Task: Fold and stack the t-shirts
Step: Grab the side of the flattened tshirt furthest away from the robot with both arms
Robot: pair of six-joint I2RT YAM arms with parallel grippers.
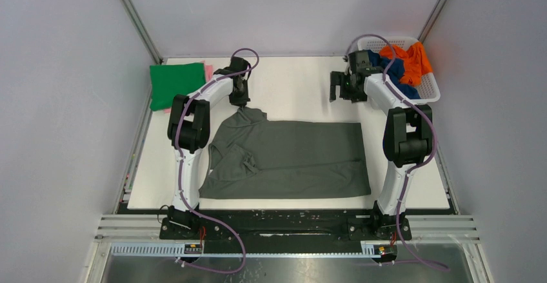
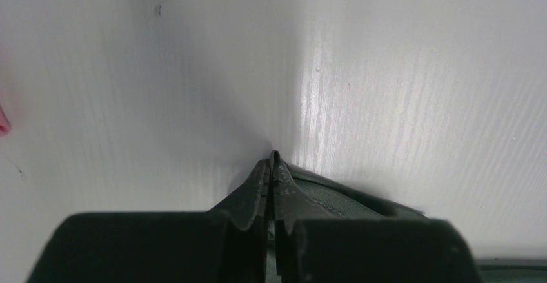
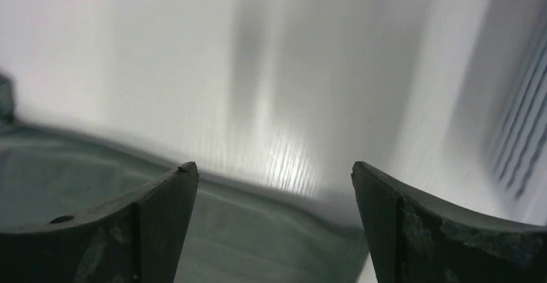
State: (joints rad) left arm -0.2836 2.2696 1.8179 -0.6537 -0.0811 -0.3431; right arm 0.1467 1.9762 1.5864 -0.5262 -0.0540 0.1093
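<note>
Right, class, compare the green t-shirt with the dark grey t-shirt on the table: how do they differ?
The green t-shirt is folded into a compact rectangle; the dark grey t-shirt lies spread out, covering far more table. Green sits free at the far left corner, on pink cloth; grey has its far corner pinched in the left hand. Both are plain, single-colour cloth.

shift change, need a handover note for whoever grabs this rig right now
Left gripper shut on the far-left corner of the dark grey t-shirt, spread mid-table, part folded.
Right gripper open, empty, near its far-right corner.
Green t-shirt folded on the pink t-shirt, far left: done.
Orange t-shirt and navy t-shirt in the basket: left to fold.
</note>
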